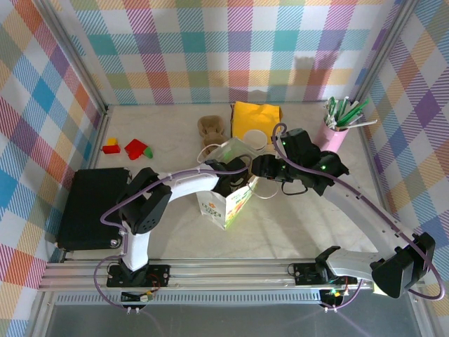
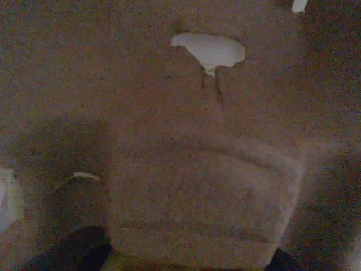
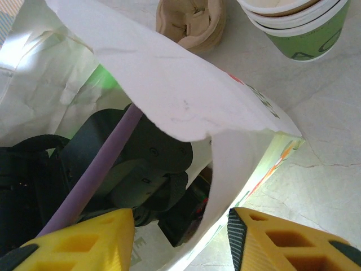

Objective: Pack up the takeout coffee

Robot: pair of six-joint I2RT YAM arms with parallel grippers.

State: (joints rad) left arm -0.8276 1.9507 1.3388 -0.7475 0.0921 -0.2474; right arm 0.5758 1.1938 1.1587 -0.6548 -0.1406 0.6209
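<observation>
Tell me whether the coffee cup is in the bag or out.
Out. The coffee cup stands on the table, outside the paper bag.

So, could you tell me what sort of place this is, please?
Most likely a staged robot test cell rather than a café: plaid cloth walls, and a metal rail carrying the left arm and right arm.

I see yellow fingers [image 3: 282, 243] on my right gripper [image 3: 180, 234]. Between them hangs a white bag [image 3: 169, 84] with green print. Beyond them sit a white-and-green cup [image 3: 304, 34] and a tan tray [image 3: 189, 22].
</observation>
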